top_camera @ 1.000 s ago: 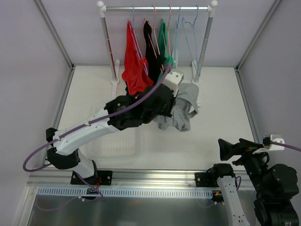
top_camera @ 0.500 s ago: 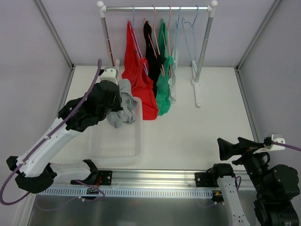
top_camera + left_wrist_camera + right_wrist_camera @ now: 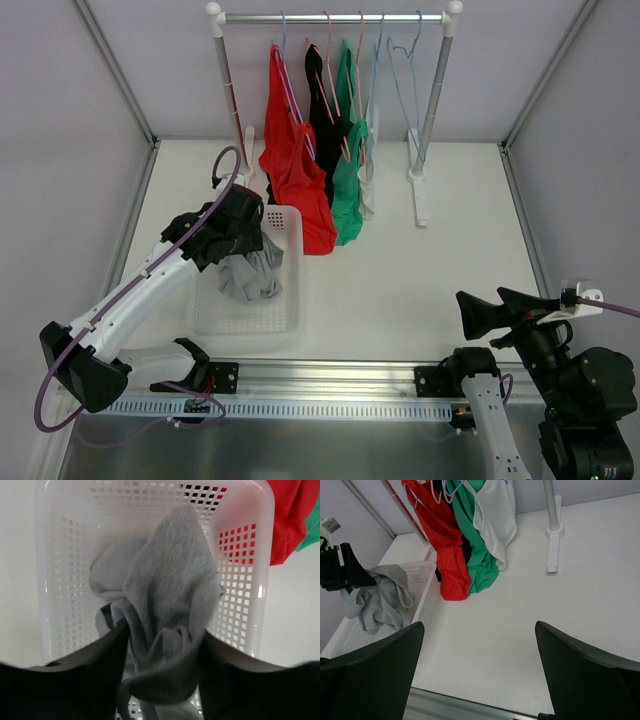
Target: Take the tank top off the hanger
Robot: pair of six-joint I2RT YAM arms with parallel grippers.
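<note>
The grey tank top [image 3: 250, 277] hangs bunched over the white basket [image 3: 292, 318], its lower folds resting inside. My left gripper [image 3: 238, 252] is just above the basket. In the left wrist view my left gripper [image 3: 162, 645] has its fingers apart, with the grey tank top [image 3: 170, 590] loose between them and touching both. An empty light-blue hanger [image 3: 404, 62] stays on the rail at the right end. My right gripper [image 3: 490, 310] rests open near the front right, far from the clothes. Between its fingers my right gripper [image 3: 479, 627] holds nothing.
On the rack [image 3: 330, 17] hang a red top [image 3: 296, 175], a black top [image 3: 322, 105], a green top [image 3: 348, 195] and a white one [image 3: 370, 195]. The red top's hem lies beside the basket wall [image 3: 260, 580]. The rack's right foot [image 3: 420, 200] stands on the table.
My left arm swung from in front of the rack to the basket on the left, carrying the grey tank top. It then lowered the top into the basket, and its fingers spread apart.
</note>
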